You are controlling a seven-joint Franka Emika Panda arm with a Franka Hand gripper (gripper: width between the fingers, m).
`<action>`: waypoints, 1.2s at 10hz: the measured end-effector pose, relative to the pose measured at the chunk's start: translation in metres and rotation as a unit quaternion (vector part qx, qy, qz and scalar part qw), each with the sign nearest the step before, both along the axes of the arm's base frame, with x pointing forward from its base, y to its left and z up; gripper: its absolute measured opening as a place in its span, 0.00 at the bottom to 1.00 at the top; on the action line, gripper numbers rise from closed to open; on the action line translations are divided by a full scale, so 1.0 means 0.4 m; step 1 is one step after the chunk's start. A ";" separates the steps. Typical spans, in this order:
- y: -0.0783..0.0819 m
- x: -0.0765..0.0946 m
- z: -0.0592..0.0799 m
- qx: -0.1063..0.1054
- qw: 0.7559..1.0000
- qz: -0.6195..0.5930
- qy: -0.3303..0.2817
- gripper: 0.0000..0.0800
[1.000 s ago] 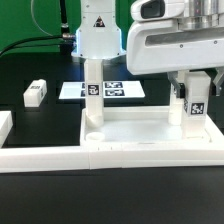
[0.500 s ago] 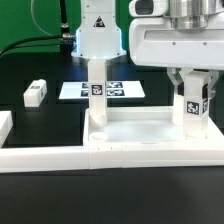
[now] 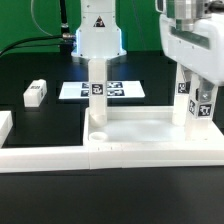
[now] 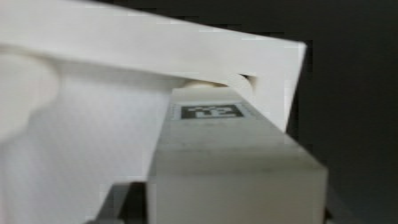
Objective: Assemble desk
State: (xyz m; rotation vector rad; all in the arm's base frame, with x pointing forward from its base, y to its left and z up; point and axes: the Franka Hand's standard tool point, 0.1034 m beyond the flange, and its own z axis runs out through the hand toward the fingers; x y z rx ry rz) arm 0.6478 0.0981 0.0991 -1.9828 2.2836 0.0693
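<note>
The white tabletop (image 3: pixel 150 138) lies in the middle of the table. One leg (image 3: pixel 95 92) stands upright in its far corner on the exterior view's left. A second tagged leg (image 3: pixel 197 108) stands in the corner on the exterior view's right. My gripper (image 3: pixel 195 88) comes down on it from above and is shut on its upper part. In the wrist view this leg (image 4: pixel 222 160) fills the space between my dark fingers (image 4: pixel 125 200), its foot against the tabletop (image 4: pixel 107 100). A loose leg (image 3: pixel 35 93) lies on the black table on the exterior view's left.
The marker board (image 3: pixel 125 90) lies flat behind the tabletop, in front of the robot base (image 3: pixel 97 35). A long white border rail (image 3: pixel 50 157) runs along the front, with a short piece (image 3: pixel 5 125) at the exterior view's left edge.
My jaws have closed onto the leg on the exterior view's right. The hand has since turned in place. The tabletop and its left leg have shifted slightly to the exterior view's right.
</note>
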 end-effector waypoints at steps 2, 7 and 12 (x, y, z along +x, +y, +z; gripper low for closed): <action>0.000 -0.002 -0.002 0.002 1.000 -0.023 0.000 0.36; 0.020 -0.002 -0.011 -0.010 0.973 0.228 -0.033 0.80; 0.005 0.003 -0.002 -0.030 0.874 0.481 -0.068 0.81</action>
